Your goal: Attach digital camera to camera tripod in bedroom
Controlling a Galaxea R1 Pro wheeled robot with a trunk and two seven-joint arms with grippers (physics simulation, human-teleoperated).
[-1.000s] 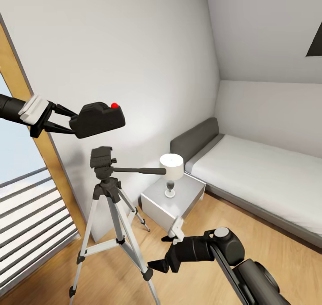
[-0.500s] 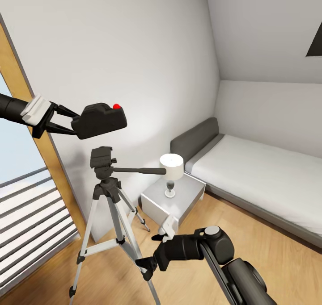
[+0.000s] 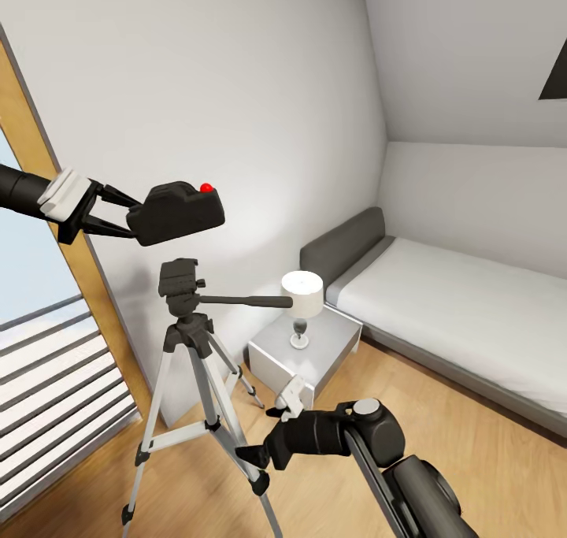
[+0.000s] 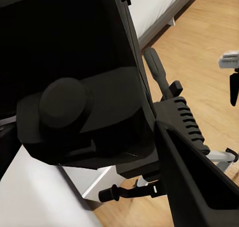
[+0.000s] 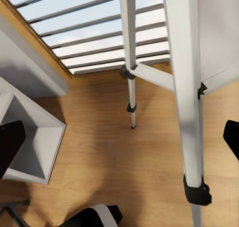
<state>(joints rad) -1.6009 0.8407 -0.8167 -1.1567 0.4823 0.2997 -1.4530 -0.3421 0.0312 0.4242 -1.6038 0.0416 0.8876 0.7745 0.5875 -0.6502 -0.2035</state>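
While the left hand (image 3: 130, 216) grips it, the digital camera (image 3: 177, 211) looks black, boxy, red-buttoned.

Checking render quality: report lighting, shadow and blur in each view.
Head view: even light, soft glow on the wall behind the digital camera, all sharp. Left wrist view: camera body looms dark, detail lost. Right wrist view: bright window, faint shadows around the camera tripod leg.

digital camera (image 3: 177, 211): black, red button up, level, in the air just above tripod head
camera tripod (image 3: 189, 365): upright, legs spread, pan handle pointing toward the bed (image 3: 441, 302)
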